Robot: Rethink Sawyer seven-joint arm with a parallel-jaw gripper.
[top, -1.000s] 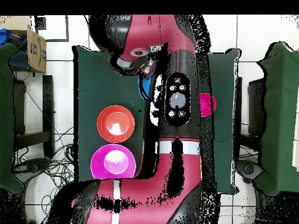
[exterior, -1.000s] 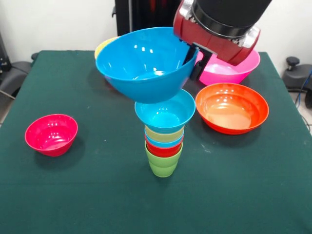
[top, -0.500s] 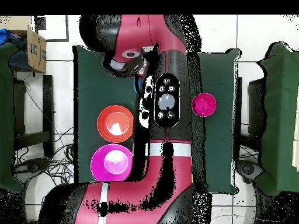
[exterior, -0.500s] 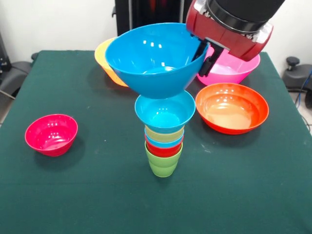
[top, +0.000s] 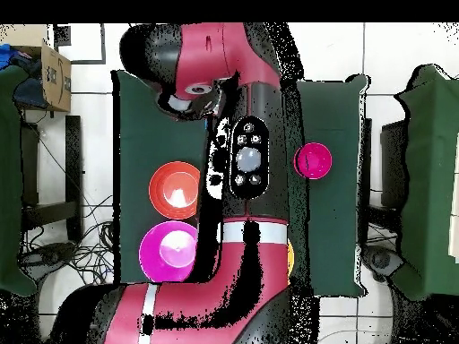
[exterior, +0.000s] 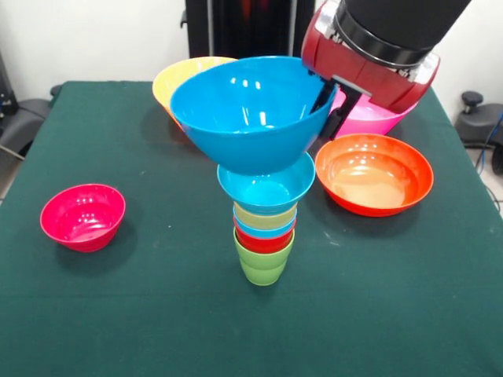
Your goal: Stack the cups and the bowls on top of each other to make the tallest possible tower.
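Note:
The tower stands mid-table in the front view: a lime green cup (exterior: 263, 265) at the base, then a red cup (exterior: 263, 242), a light blue cup (exterior: 265, 230), a yellow cup (exterior: 265, 215) and the small light blue bowl (exterior: 267, 188). The medium blue bowl (exterior: 251, 110) hangs tilted over it, its bottom still above the small bowl's mouth. My gripper (exterior: 332, 100) is shut on the blue bowl's right rim, one finger inside and one outside. The overhead view hides the tower and gripper under the arm.
A small magenta bowl (exterior: 82, 216) (top: 313, 161) sits apart from the tower. The wide red-orange bowl (exterior: 374, 173) (top: 177, 190) lies close beside the tower. Behind it is the pink bowl (exterior: 369, 119) (top: 170, 251). The yellow-orange bowl (exterior: 179, 78) shows behind the blue one.
The gripper has barely moved the blue bowl, still over the tower. Its bottom is still above the small light blue bowl. More of the yellow-orange bowl shows behind.

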